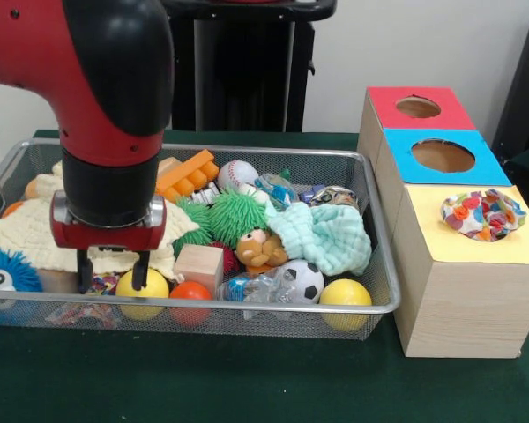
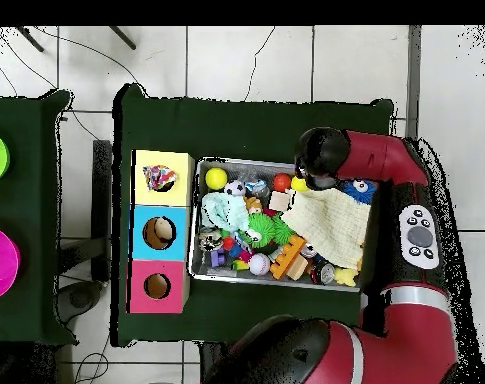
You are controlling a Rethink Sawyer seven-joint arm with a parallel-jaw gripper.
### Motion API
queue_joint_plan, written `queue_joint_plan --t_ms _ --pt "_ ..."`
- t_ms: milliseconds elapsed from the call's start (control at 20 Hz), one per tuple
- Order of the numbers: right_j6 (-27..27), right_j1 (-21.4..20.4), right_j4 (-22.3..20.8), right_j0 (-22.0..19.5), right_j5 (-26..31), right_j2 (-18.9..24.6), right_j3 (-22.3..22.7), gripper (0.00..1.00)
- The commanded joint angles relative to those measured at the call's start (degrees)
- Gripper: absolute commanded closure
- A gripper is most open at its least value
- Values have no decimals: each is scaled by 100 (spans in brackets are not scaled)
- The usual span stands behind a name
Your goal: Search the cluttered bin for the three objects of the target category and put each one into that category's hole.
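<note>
The wire-mesh bin (image 1: 317,152) (image 2: 194,225) is full of toys. My gripper (image 1: 112,275) is open and hangs low in the bin's near-left corner in the front view, over the edge of a pale-yellow waffle cloth (image 1: 26,233). A small patch of multicoloured print (image 1: 102,284) shows between the fingers. One floral cloth piece (image 1: 482,214) (image 2: 159,178) lies bunched over the hole of the yellow-topped box (image 1: 441,245) and covers it. A patterned bit (image 1: 335,196) behind the mint cloth may be another piece; I cannot tell. In the overhead view the arm (image 2: 322,156) hides the gripper.
The blue-topped box's hole (image 1: 443,156) and the red-topped box's hole (image 1: 418,107) stand behind the yellow one. The bin holds a mint waffle cloth (image 1: 326,236), green spiky balls (image 1: 234,216), a wooden cube (image 1: 198,264), yellow balls (image 1: 345,295), an orange ball (image 1: 190,293) and a small soccer ball (image 1: 304,280).
</note>
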Motion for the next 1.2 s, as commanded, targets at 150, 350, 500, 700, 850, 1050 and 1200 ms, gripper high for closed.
queue_joint_plan --t_ms 150,350,500,700,850,1050,1200 --pt "-887 412 -528 51 101 144 -14 0" --pt "-855 425 -728 158 384 -65 -64 0" --pt "-894 418 -850 187 458 -141 -64 0" --pt "-898 435 -949 215 494 -187 -167 0" --pt "-928 476 -1001 241 622 -234 -285 0" --pt "-934 489 -1050 234 638 -258 -360 0" --pt "-961 470 -1103 241 663 -271 -443 0"
